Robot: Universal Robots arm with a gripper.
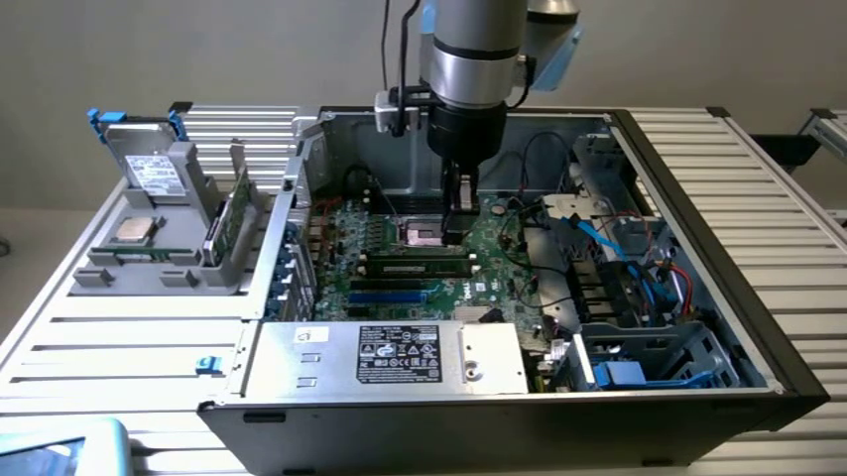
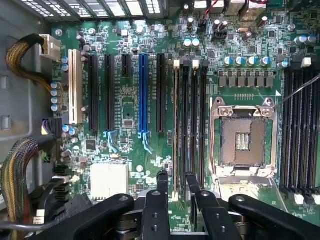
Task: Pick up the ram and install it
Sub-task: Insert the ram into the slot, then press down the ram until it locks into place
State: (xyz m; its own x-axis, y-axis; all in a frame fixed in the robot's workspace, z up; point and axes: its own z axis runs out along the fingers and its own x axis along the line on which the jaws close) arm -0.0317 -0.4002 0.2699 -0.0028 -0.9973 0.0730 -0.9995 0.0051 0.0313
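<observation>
computer case point(image 1: 715, 243) lies open with its motherboard point(image 1: 510, 248) ringed by cables point(image 1: 598, 236), a power supply point(image 1: 384, 357) and a drive cage point(image 1: 662, 357). down among them hangs the gripper point(image 1: 458, 236), jaws a little apart, beside the open cpu socket point(image 2: 245, 142). between its fingertips point(image 2: 162, 180) runs the ram point(image 2: 175, 130), edge-up in a memory slot next to the black card slots point(image 2: 160, 92); whether they touch it cannot be told.

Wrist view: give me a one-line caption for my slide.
Open gripper straddling the ram, seated edge-on beside the empty processor socket on the motherboard.
</observation>
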